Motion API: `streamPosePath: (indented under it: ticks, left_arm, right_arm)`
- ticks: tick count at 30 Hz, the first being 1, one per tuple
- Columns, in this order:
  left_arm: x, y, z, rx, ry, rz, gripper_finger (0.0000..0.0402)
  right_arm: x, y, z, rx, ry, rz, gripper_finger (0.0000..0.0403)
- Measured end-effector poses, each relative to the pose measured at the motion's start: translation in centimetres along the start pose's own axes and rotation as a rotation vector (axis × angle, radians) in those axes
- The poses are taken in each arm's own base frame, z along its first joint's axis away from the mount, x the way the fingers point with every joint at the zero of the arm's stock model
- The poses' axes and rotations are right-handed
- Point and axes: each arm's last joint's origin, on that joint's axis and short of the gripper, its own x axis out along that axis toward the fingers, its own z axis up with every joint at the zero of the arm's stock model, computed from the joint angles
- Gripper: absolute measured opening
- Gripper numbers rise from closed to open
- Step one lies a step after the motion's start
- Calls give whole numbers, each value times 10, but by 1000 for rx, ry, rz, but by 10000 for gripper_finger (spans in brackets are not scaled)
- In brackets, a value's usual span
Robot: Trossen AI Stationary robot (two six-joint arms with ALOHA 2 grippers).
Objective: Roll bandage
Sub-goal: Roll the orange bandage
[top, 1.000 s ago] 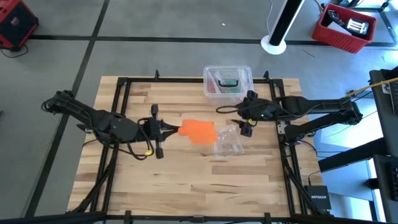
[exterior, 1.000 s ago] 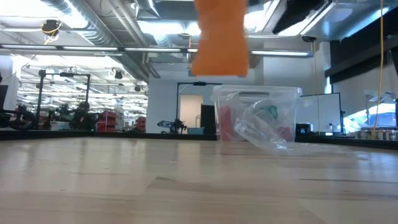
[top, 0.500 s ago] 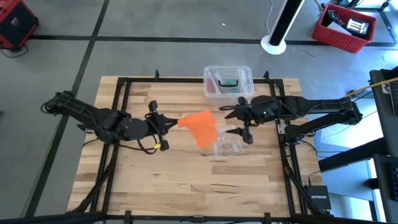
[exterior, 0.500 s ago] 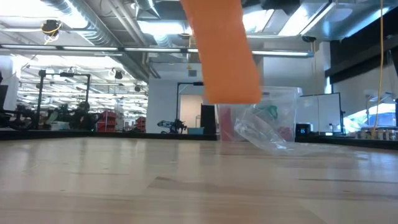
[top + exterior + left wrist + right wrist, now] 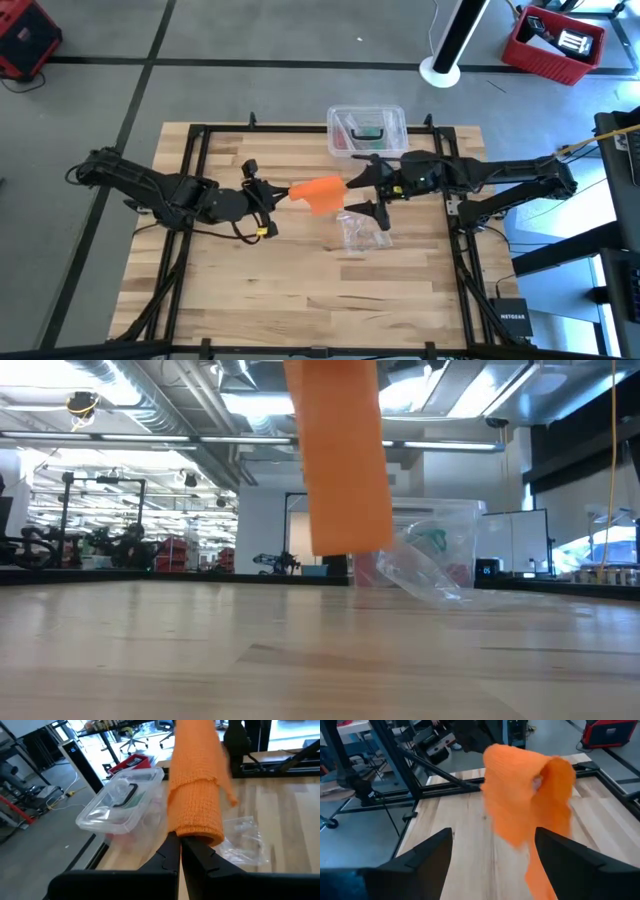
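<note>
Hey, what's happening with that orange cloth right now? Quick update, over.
Left gripper jaws shut on the bandage, held up off the table. Right gripper jaws open, closing in on its free end. Crumpled clear bag lies below; clear plastic box behind.

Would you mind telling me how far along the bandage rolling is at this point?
Done: the bandage is off the table, pinched at one end by the shut left gripper. In hand: it hangs loose in the air, and the open right gripper is beside it with its fingers apart. Left: no tight roll shows, so the rolling itself appears barely begun.
</note>
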Motion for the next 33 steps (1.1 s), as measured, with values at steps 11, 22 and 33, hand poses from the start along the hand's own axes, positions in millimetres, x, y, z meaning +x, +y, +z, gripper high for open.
streamPosePath:
  ticks: [11,22,33]
  left_arm:
    - [1,0,0,17,0,0,0]
    - [4,-4,-4,47,32,2,0]
    - [21,-34,-20,152,119,-68,0]
  right_arm:
    - [11,0,1,-49,-28,5,92]
    - [-1,6,29,-92,-161,23,6]
    - [-50,-5,79,-324,-160,-520,7]
